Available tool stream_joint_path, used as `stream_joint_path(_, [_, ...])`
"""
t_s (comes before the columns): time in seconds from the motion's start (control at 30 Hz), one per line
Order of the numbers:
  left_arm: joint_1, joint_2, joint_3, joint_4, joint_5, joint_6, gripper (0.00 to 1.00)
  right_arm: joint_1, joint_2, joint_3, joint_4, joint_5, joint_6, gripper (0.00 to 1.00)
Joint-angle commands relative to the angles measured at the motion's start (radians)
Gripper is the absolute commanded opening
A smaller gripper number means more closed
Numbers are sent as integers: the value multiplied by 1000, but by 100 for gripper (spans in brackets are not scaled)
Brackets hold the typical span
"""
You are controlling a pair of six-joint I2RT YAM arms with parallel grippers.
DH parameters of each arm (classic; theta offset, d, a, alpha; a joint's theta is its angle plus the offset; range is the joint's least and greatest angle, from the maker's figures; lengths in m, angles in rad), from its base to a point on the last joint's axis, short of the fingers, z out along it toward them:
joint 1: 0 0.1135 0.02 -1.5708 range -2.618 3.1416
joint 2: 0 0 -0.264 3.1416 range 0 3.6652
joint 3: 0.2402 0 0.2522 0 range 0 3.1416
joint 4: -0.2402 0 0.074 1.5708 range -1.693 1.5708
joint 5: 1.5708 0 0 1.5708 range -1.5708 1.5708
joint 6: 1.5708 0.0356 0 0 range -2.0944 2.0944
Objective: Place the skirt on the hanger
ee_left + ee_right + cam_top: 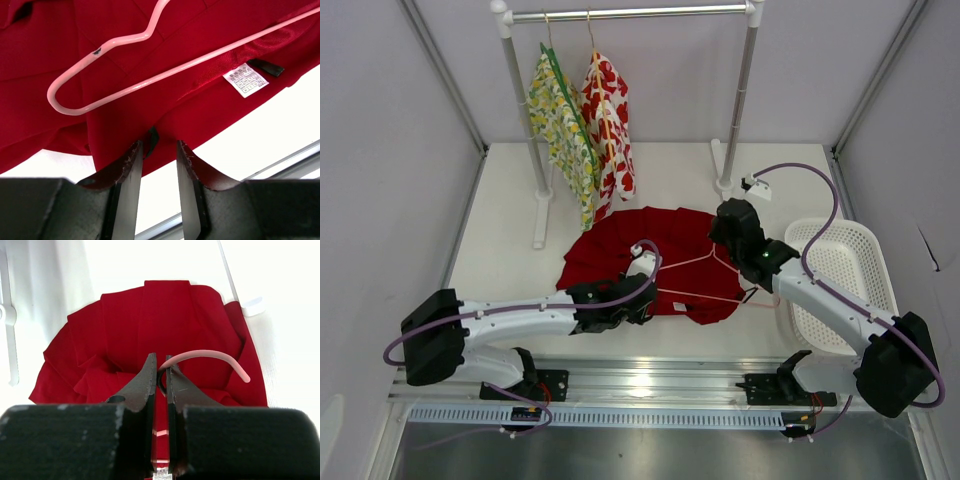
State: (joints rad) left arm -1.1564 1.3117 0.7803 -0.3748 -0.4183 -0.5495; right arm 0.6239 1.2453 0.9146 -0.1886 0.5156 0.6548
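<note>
The deep-red skirt (655,235) (50,50) (165,315) lies spread on the white table. The pale pink hanger (700,296) (150,82) (205,353) rests across its near part, with the hook toward the right arm. My right gripper (728,248) (161,360) is shut on the hanger at the foot of its hook, which curves out to the right of the fingertips. My left gripper (643,290) (157,145) stands at the skirt's near edge with its jaws apart. The waist edge and a black loop lie just past its tips, and table shows between the fingers.
A clothes rack (745,110) stands at the back with a yellow-green floral garment (560,120) and a white red-flowered one (610,125) hanging on it. A white basket (845,245) sits at the right. The skirt's white care label (245,80) lies by the hanger bar.
</note>
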Motion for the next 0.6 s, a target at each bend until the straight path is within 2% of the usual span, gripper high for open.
stream_joint_path(0.0, [-5,11,45,40,-31,5,39,-6,6,15,3,24,-6,0])
stream_joint_path(0.43, [18,73,74,45,-50,19,34,-6,2,15,0,21,-6,0])
stream_joint_path(0.57, [27,70,76,30,-63,19,25,-7,-1,17,1,21,-6,0])
